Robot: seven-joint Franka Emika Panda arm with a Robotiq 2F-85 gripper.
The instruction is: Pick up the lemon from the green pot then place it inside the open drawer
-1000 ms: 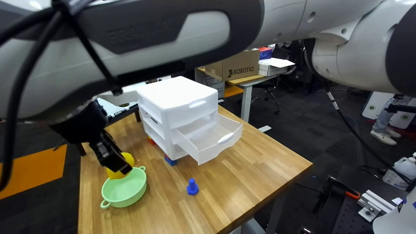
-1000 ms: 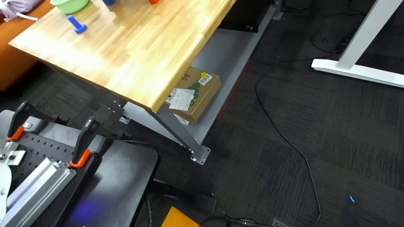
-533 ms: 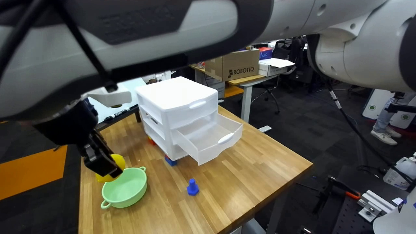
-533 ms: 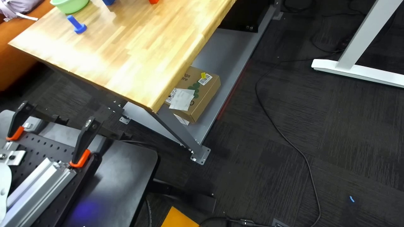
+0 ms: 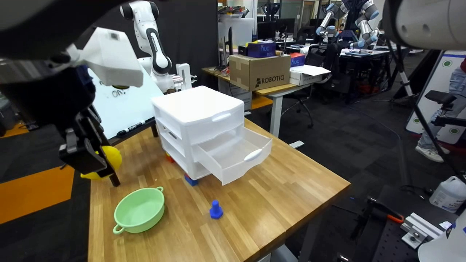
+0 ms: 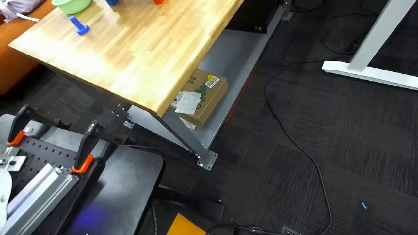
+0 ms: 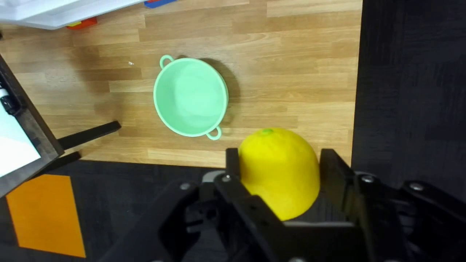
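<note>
The bright yellow lemon is held between the fingers of my gripper, one finger on each side of it in the wrist view. The gripper and lemon are in the air, off to one side of the green pot and higher than it. The pale green pot sits upright and empty on the table; it also shows in the wrist view and partly at the edge of an exterior view. The white drawer stands pulled out and empty from the drawer unit's lower part.
The white drawer unit rests on coloured blocks on the wooden table. A blue bolt-shaped object stands in front of the drawer. A tilted whiteboard with a marker stands behind; its corner shows in the wrist view.
My gripper has moved up and to the left in the exterior view, carrying the lemon from above the pot's rim. The pot and drawer have not moved.
</note>
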